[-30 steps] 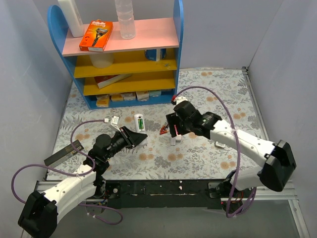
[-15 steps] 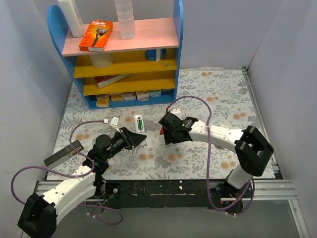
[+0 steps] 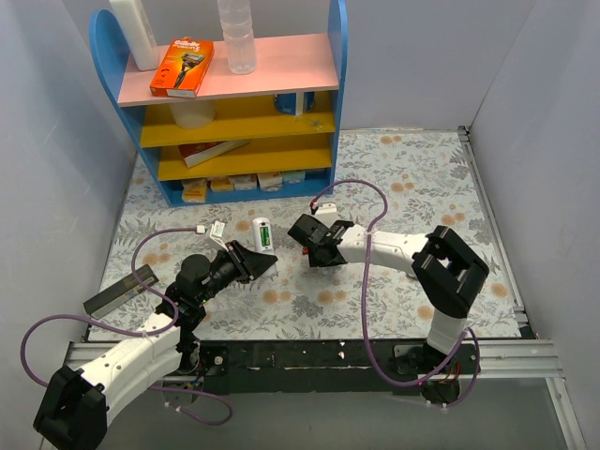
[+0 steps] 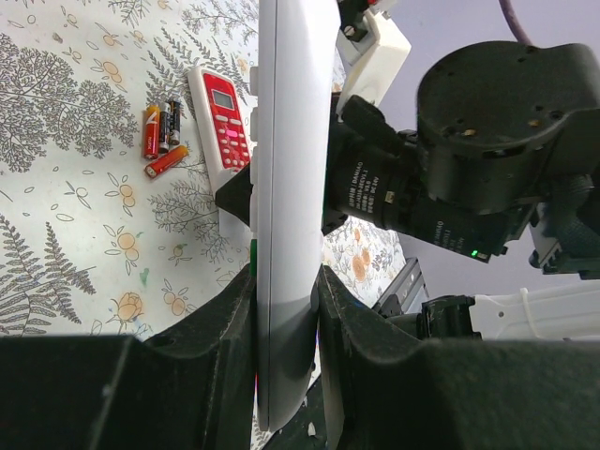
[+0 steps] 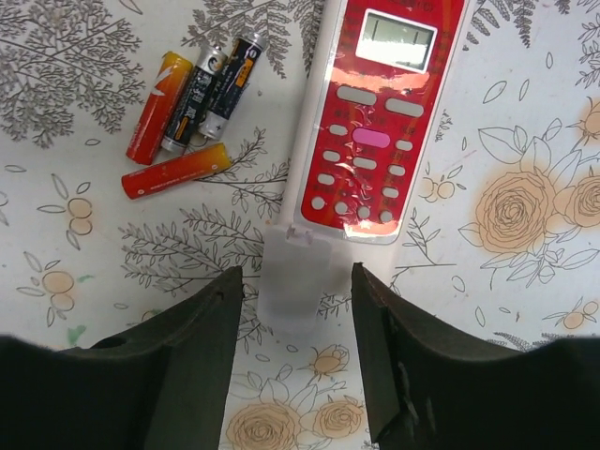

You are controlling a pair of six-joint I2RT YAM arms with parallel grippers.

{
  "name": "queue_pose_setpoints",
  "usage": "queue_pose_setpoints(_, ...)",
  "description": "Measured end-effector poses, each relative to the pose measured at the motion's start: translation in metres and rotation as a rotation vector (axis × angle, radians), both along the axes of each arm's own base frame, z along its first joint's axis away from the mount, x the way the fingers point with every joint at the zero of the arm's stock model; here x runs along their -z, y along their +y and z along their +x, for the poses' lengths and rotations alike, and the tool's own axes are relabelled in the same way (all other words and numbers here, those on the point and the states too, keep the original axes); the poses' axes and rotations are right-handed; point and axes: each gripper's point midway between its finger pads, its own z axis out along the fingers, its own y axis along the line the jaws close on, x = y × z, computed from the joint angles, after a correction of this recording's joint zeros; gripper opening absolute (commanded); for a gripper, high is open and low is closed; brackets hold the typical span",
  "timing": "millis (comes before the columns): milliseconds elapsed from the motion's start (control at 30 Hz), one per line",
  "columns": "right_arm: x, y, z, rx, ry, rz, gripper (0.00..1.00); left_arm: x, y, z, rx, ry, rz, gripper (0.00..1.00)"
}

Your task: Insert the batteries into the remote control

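My left gripper point(image 4: 286, 281) is shut on the remote control point(image 4: 286, 141), which shows edge-on as a slim white slab between the black fingers. From above, the remote control point(image 3: 263, 232) rises out of the left gripper point(image 3: 256, 262), a green patch on its face. Several red and dark batteries point(image 5: 187, 98) lie loose on the floral mat, seen also as batteries point(image 4: 161, 131) from the left wrist. My right gripper point(image 5: 297, 281) is open, low over the mat, its fingers straddling a small white cover piece point(image 5: 292, 286) without touching it. That right gripper point(image 3: 314, 251) sits just right of the held remote.
A red-and-white remote point(image 5: 380, 112) lies face up beside the batteries, its end touching the cover piece. A blue shelf unit point(image 3: 234, 103) stands at the back left. A dark flat bar point(image 3: 120, 291) lies at the mat's left edge.
The right arm has swung left and dropped low over the mat, and its jaws have narrowed. The left arm and the remote it holds have stayed still.
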Motion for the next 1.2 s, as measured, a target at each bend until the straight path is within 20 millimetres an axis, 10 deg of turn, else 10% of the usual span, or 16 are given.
queue_pose_setpoints(700, 0.002, -0.004, 0.01, 0.02, -0.042, -0.047, 0.11, -0.004, -0.002, -0.001, 0.014, -0.012, -0.011, 0.0)
queue_pose_setpoints(1200, -0.181, 0.038, 0.022, -0.186, -0.371, 0.388, 0.13, -0.021, -0.017, -0.004, 0.102, -0.086, -0.07, 0.0)
